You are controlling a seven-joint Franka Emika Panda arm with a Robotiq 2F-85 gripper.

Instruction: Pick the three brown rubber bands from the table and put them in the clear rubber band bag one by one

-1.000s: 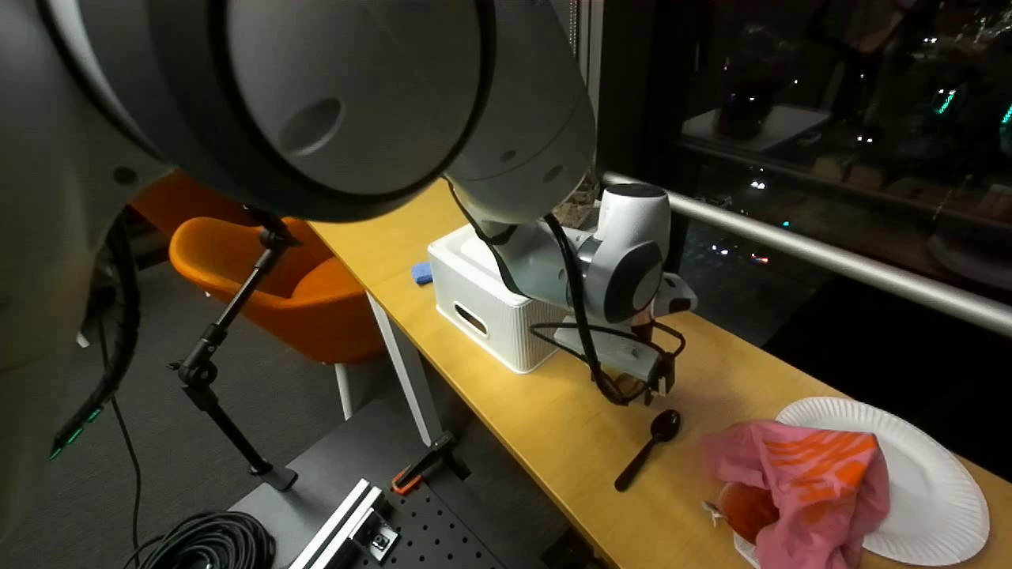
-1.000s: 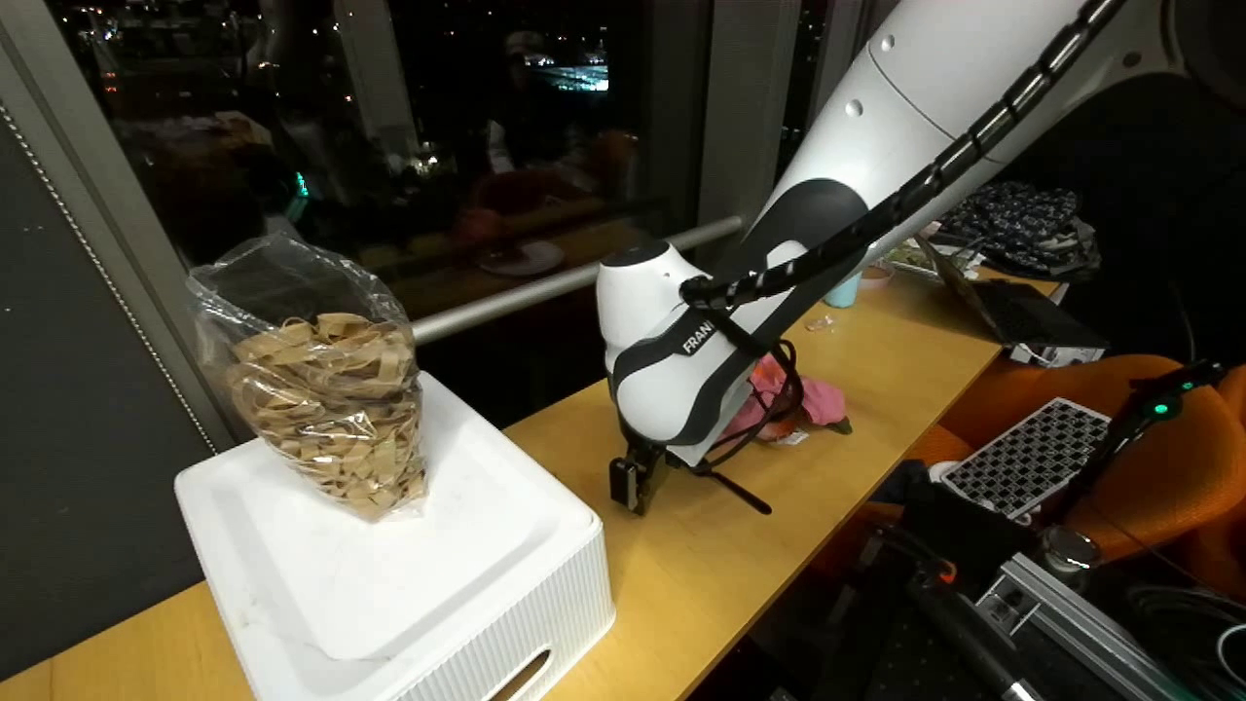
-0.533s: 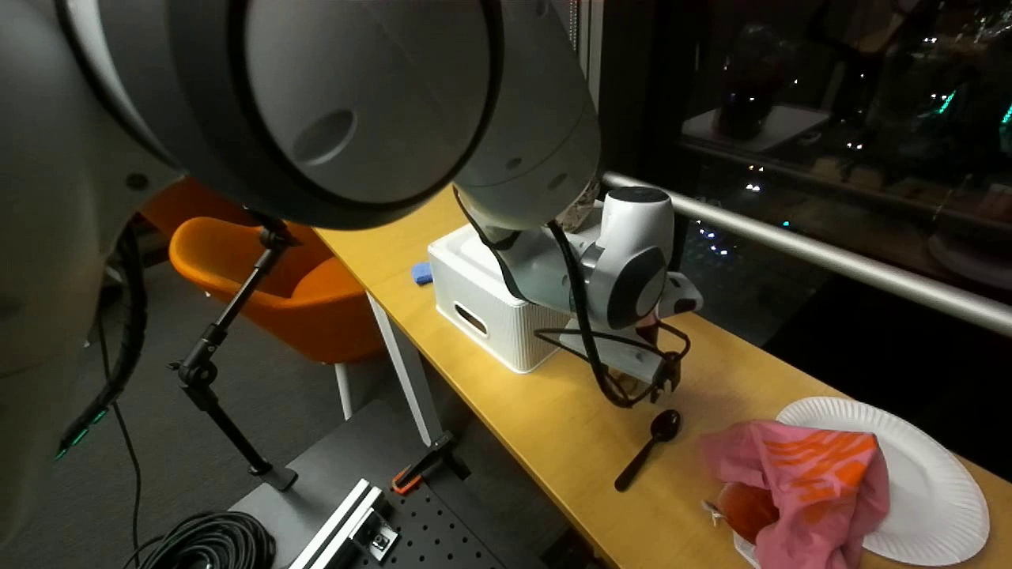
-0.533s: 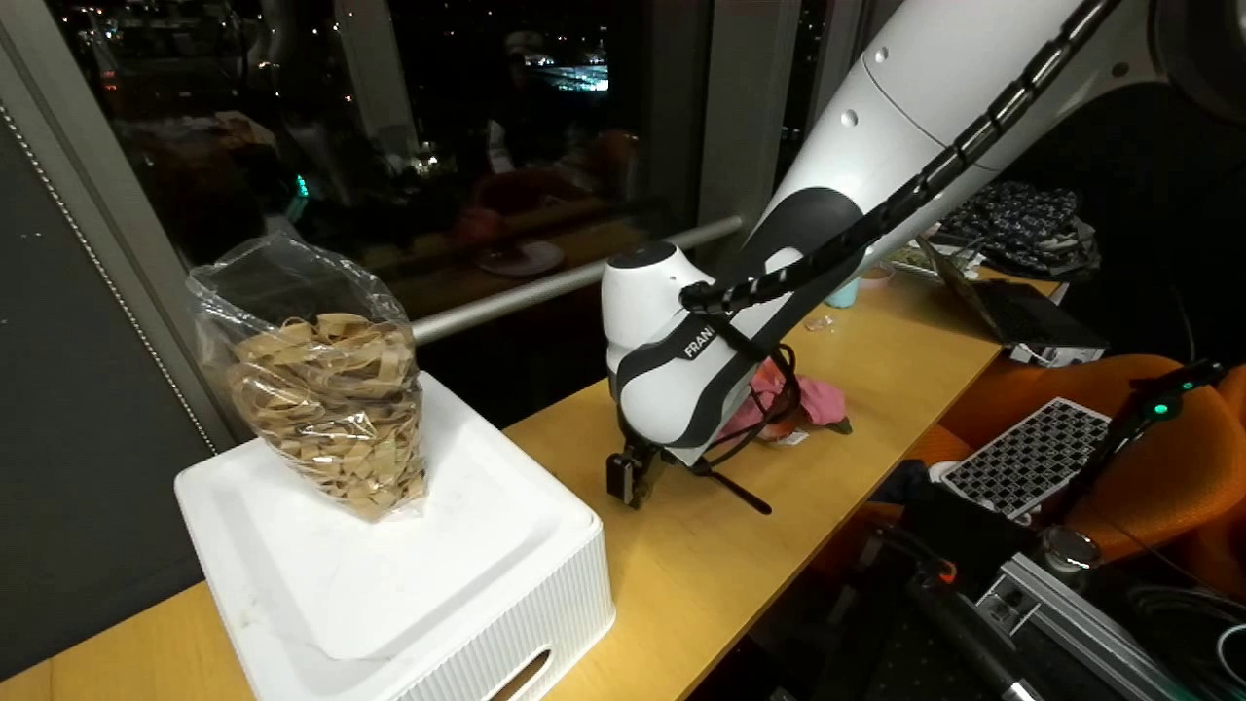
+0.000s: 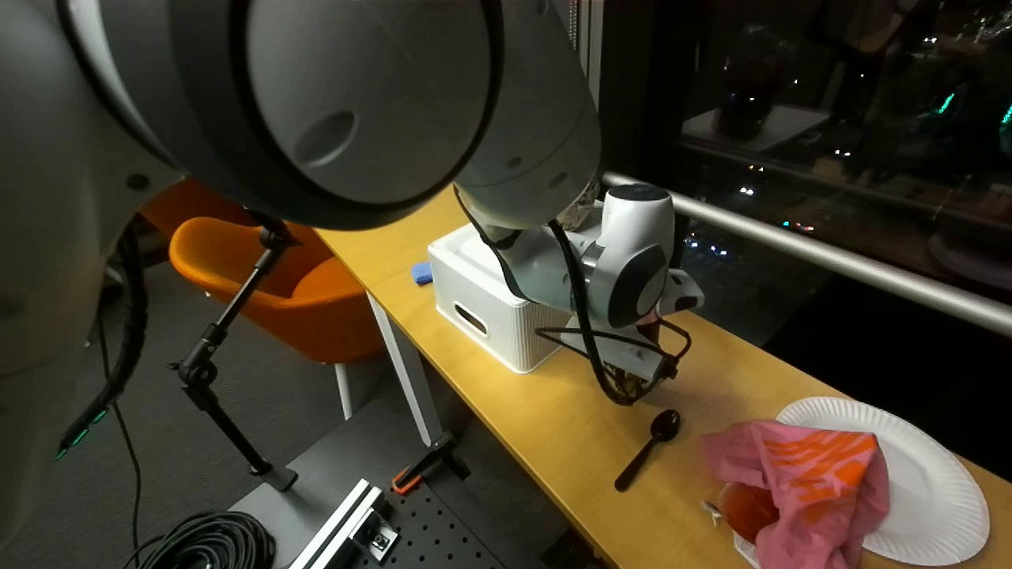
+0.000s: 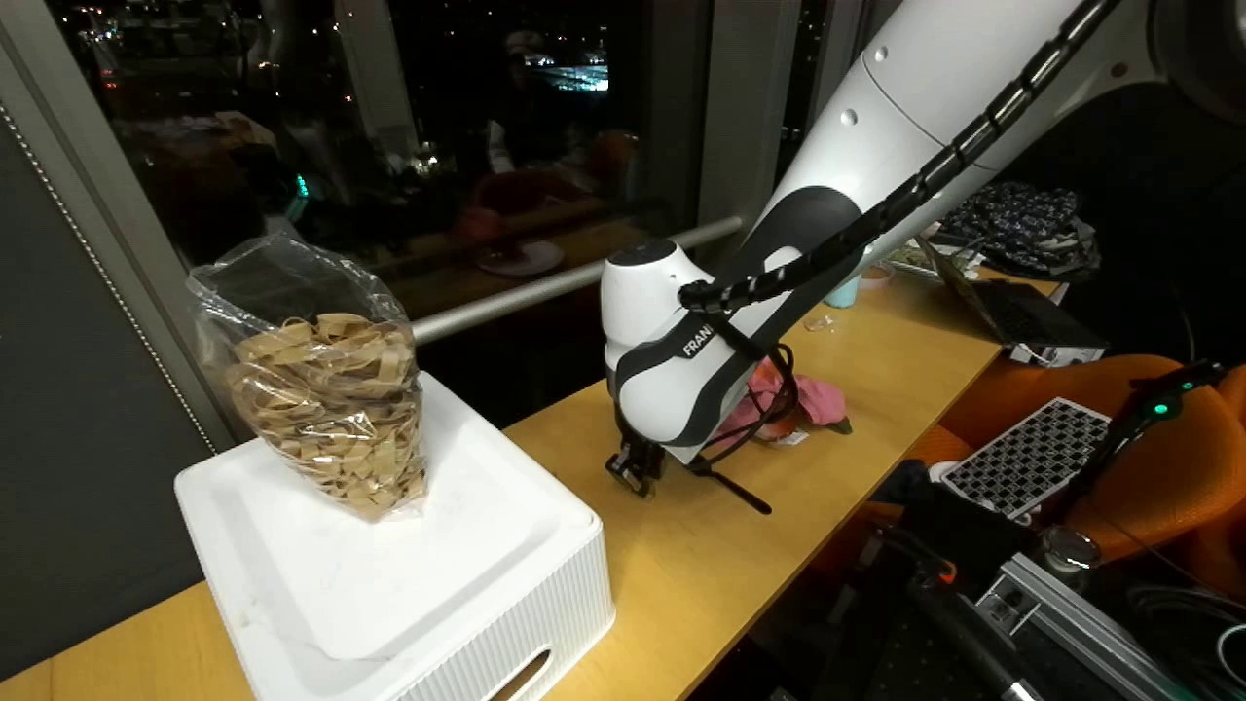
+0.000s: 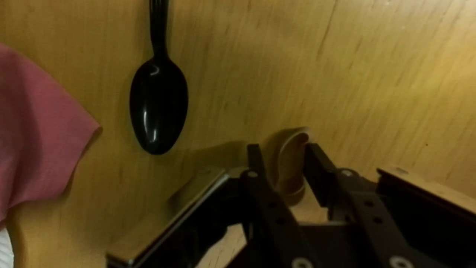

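One brown rubber band [image 7: 293, 184] stands on its edge on the yellow-wood table [image 7: 372, 74] in the wrist view, its loop bent into a curve. My gripper [image 7: 284, 149] straddles it, jaws partly open. The band lies close to the right finger [image 7: 316, 163], contact unclear, while a gap separates it from the left one. In an exterior view my gripper [image 6: 635, 477] hangs low above the wood; the band itself is hidden there. The clear rubber band bag [image 6: 336, 419], packed with tan bands, stands with its top loose on the white box [image 6: 467, 594].
A black spoon [image 7: 159, 104] lies close to my gripper. Beyond it are a pink cloth [image 5: 814, 474], a reddish round object [image 5: 747, 512] and a white paper plate [image 5: 933, 506]. A metal rail [image 5: 830, 265] runs along the window side.
My fingers have drawn towards each other over the last half second. Before that the arm shifted slightly; since then it has stayed almost still. Bag, box and spoon have not moved.
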